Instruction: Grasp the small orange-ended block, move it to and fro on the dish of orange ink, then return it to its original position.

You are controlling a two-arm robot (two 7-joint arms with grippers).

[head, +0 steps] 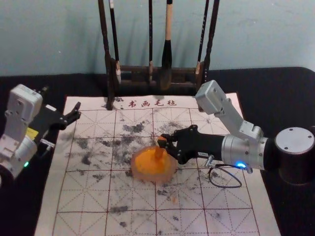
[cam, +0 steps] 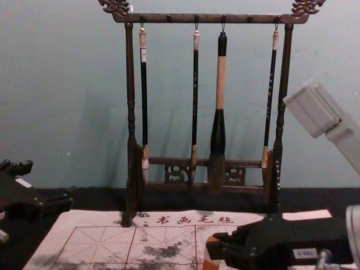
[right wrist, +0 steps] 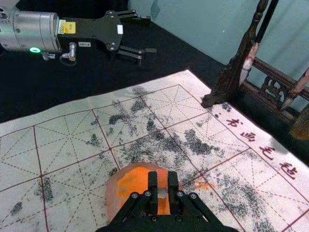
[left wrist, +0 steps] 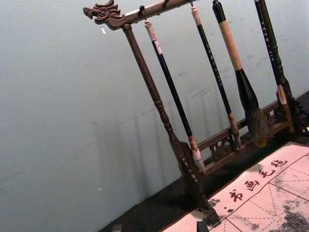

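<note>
The head view shows the small block [head: 161, 143] upright or nearly so over the dish [head: 139, 173], its lower end at the orange ink [head: 146, 160]; whether it touches the bottom cannot be told. The block is orange at the top and pale lower down, with orange again beneath. The right gripper [head: 167, 142] reaches in from the right side of the desk [head: 298, 209] and pinches the block between its two fingers, as the right wrist view shows.

The dish, pinkish and rounded, sits around the middle of the white gridded mat [head: 229, 194], well in from the mat's left and right edges. An orange smudge [right wrist: 203, 185] lies on the mat near the dish, and dark blotches mark many of the squares.

The left gripper [head: 60, 101] hangs idle by the far left corner of the mat, fingers spread, holding nothing.

At the mat's far edge stands the dark wooden rack [head: 133, 69], with the thick brush [head: 167, 59] and three thinner brushes hanging from its top bar [cam: 211, 18]. Behind it rises a pale blue-green wall [head: 256, 34].
</note>
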